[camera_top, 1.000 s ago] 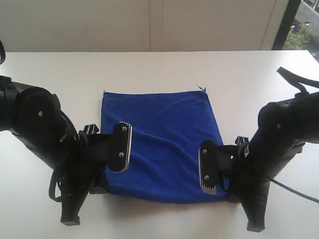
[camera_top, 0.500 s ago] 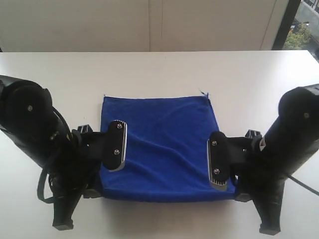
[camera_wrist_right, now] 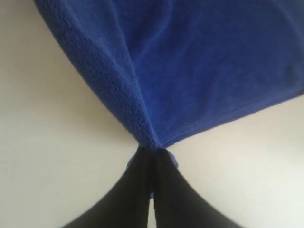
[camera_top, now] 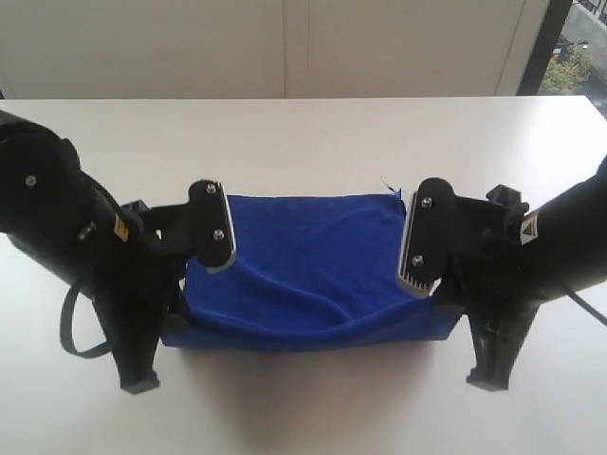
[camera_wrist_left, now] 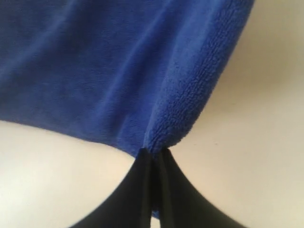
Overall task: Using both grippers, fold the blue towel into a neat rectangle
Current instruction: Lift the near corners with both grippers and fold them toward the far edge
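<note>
One towel (camera_top: 303,265), two pincers, each clamped on a corner.
The left pincer (camera_wrist_left: 153,153) and right pincer (camera_wrist_right: 152,151) pinch the towel's near corners, raised off the white worktop (camera_top: 303,133); its far edge lies mid-worktop. Pale wall (camera_top: 190,47) behind, window (camera_top: 579,47) at right. Two yellow stickers (camera_top: 123,227) are too small to read.

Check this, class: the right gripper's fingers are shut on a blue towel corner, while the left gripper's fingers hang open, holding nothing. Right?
Not quite. The left wrist view shows the left gripper also shut, its fingers pinching a corner of the blue towel. The right gripper is shut on its corner, as stated.
</note>
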Motion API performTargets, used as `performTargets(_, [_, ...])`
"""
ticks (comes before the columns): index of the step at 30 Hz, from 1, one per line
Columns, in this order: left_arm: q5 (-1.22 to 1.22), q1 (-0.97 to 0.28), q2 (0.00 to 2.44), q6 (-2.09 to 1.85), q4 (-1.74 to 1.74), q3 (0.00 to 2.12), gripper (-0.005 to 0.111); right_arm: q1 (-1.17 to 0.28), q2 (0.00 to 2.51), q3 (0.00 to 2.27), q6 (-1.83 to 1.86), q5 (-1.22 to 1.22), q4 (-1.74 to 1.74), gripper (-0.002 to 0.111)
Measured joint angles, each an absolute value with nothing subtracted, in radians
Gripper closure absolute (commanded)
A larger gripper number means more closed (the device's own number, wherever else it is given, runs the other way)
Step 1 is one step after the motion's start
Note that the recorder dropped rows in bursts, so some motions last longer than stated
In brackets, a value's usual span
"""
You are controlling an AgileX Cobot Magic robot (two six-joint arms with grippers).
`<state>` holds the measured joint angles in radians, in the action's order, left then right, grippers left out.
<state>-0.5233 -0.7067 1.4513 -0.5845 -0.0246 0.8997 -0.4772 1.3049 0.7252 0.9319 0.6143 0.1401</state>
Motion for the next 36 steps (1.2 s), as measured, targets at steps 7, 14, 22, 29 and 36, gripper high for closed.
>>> performTargets(7, [-0.495,-0.707,1.451,-0.357,0.225,1.012,0.107,-0.477,1.316,0.807,0.754,0.526,-0.025,0.108])
performTargets(14, [-0.435,-0.644,1.505,-0.316,0.265,1.083,0.107,-0.477,1.428,0.900,0.607,0.481,-0.166,0.108])
performTargets(22, [-0.328,-0.617,1.600,-0.316,0.277,1.138,0.107,-0.462,1.561,1.005,0.498,0.459,-0.274,0.108])
performTargets(29, [-0.283,-0.587,1.679,-0.316,0.282,1.189,0.107,-0.423,1.660,1.074,0.489,0.420,-0.278,0.108])
performTargets(36, [-0.268,-0.568,1.719,-0.316,0.331,1.245,0.107,-0.403,1.725,1.155,0.491,0.405,-0.286,0.108])
